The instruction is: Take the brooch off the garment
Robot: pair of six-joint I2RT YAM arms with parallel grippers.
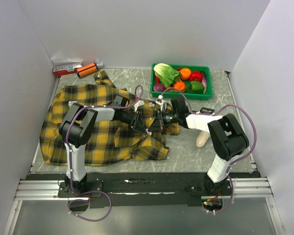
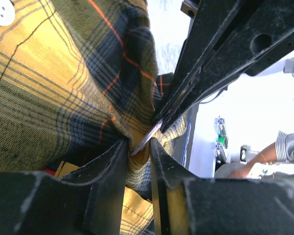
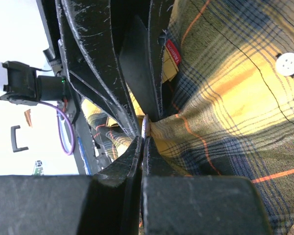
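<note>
Your right gripper (image 3: 142, 142) is clamped on the thin rim of the brooch (image 3: 145, 126), which shows only as a silvery sliver at the peak of a pulled-up fold. Your left gripper (image 2: 137, 146) is pinched on that same fold of the garment (image 2: 49, 98), its tips meeting the right one's head-on, right at the brooch. All this sits mid-table at the shirt's right edge, nearer than and left of the green basket (image 1: 208, 93).

The hold looks to be on the rim alone, so a sharp tug could let the brooch slip. If your left pinch has caught metal as well as cloth, pulling apart would drag the whole shirt or strain the weave.

The pin or clasp is buried in the fold, so you cannot tell whether it is fastened. From the top camera, the contact point shows between the fingertips.
</note>
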